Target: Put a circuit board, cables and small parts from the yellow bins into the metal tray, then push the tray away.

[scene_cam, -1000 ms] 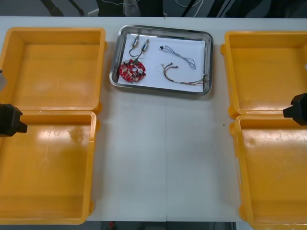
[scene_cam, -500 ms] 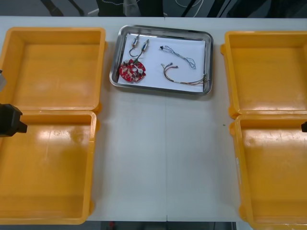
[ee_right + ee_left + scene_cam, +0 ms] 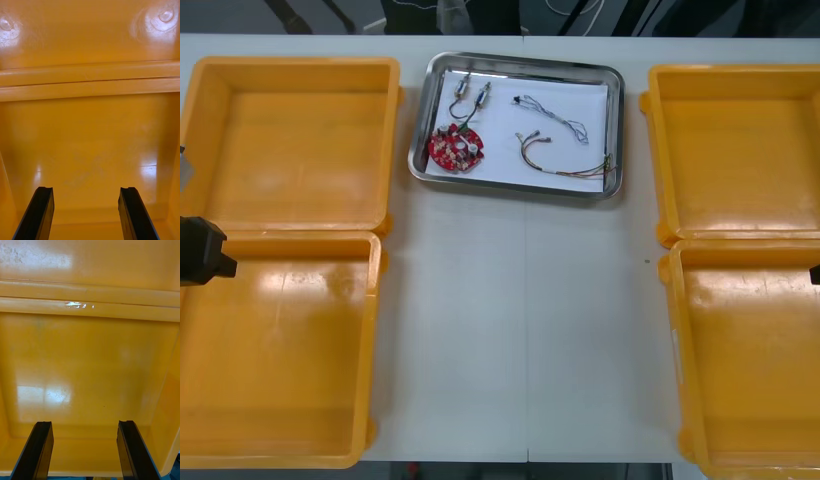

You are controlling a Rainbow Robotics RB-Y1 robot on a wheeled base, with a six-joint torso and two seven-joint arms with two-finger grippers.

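Right gripper [image 3: 86,192] drawn back over a yellow bin [image 3: 90,142], fingers spread wide, nothing held; left gripper [image 3: 84,425] parked likewise. Metal tray [image 3: 418,150], circuit board [image 3: 455,148] inside, is seen well ahead of both. Task is judged complete.

The left gripper [image 3: 84,423] hangs at the left edge of the table [image 3: 525,330], its 2 black fingers [image 3: 39,450] spread wide with nothing between them. The right gripper [image 3: 86,189] sits at the table's right edge, its 2 fingers likewise parted and empty.
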